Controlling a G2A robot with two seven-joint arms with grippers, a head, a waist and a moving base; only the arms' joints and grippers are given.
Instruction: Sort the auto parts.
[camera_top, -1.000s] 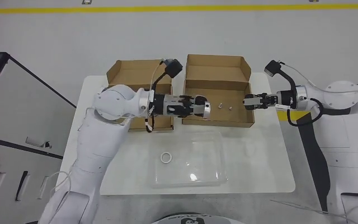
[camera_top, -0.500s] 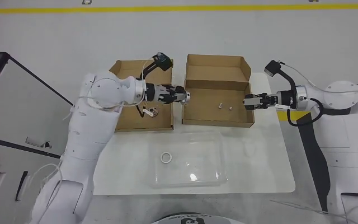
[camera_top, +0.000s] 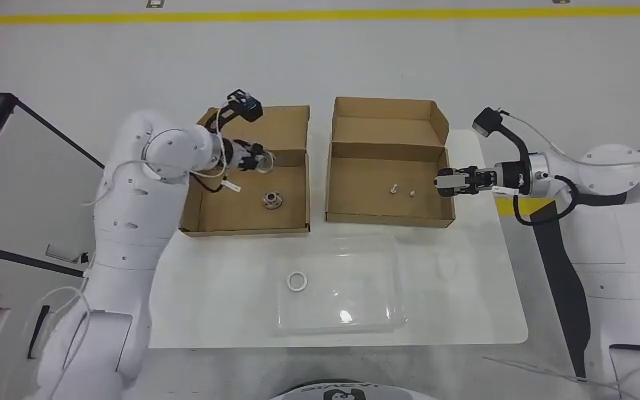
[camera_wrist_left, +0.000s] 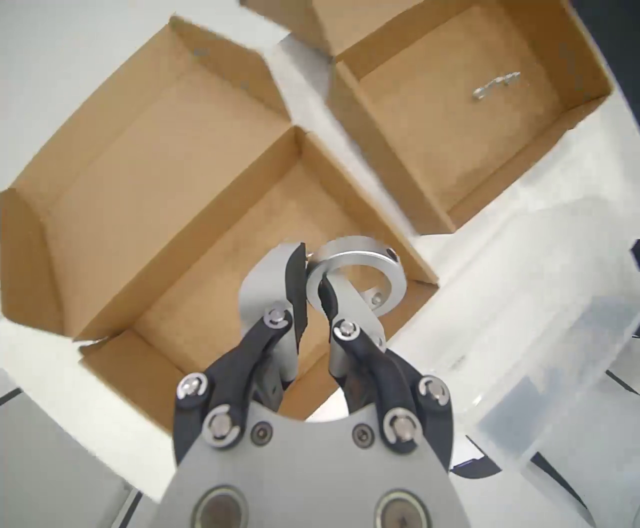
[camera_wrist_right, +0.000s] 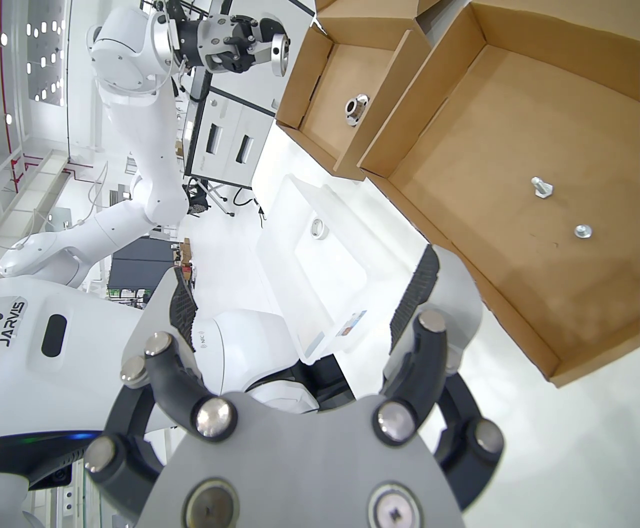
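Note:
My left gripper is shut on the rim of a silver ring collar, holding it above the left cardboard box. From above, that gripper hangs over the box's back part. A flanged metal bushing lies on this box's floor. The right cardboard box holds two small screws. My right gripper stands open with nothing in it at the right box's right wall. A second ring lies in the clear plastic tray.
The two boxes stand side by side at the back of the white table, lids folded back. The clear tray sits in front of them. Bare table lies to the right of the tray.
The left arm has swung left with the ring collar, from the right box's left wall to above the left box. The right arm has kept still.

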